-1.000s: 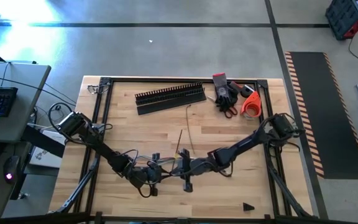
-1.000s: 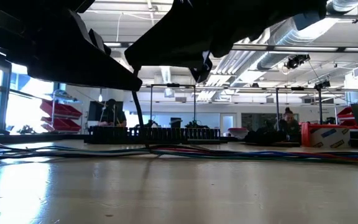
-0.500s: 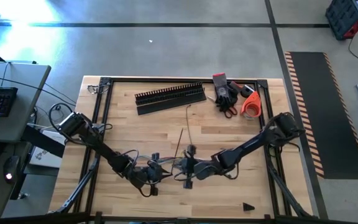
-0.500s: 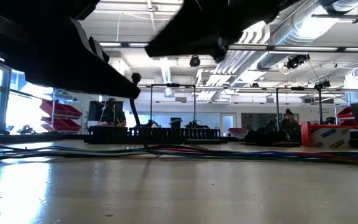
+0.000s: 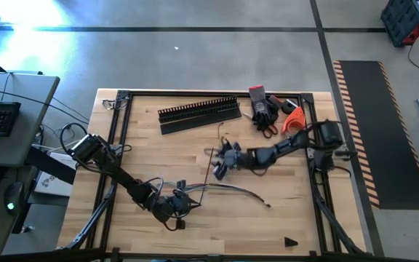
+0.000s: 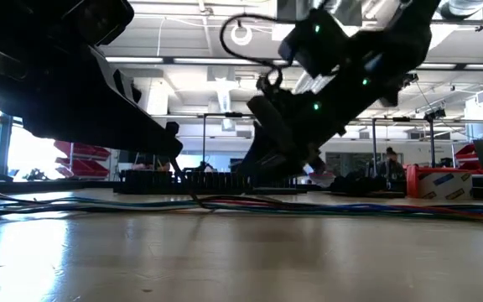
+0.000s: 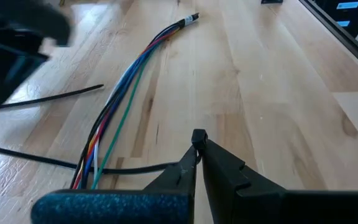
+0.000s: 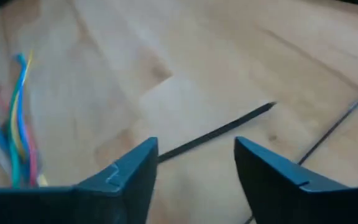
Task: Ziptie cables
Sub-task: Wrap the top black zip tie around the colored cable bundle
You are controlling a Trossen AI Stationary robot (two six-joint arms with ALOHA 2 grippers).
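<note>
The cables [image 5: 231, 191], a thin bundle of coloured wires, lie flat on the wooden table near its front; the left wrist view shows them too [image 7: 129, 81]. My left gripper [image 5: 182, 204] sits at their left end, shut on a thin black zip tie [image 6: 187, 168]. My right gripper [image 5: 219, 161] hovers farther back over the table's middle. It is open, and its fingers stand on either side of the free far end of that same zip tie [image 8: 216, 134], without touching it. My left gripper pinches the zip tie's end [image 7: 197, 135] at the very tips of its two fingers. The fingers slant down toward the table. From there the tie runs down to the wood and passes under the cables [image 7: 135, 167].
A black slotted duct [image 5: 198, 110] and a flat black strip [image 5: 198, 125] lie at the far edge. To their right are dark gloves with scissors [image 5: 264, 115] and an orange tape roll [image 5: 293, 124]. Another tie [image 5: 220, 135] lies mid-table. Black frame rails [image 5: 122, 131] border the table.
My right gripper has left the spot beside my left gripper over the cables. It swung toward the far edge, rolling as it went, and now hangs low over the free far end of the zip tie my left gripper holds. The cables lie uncovered on the table. My left gripper has stayed put.
</note>
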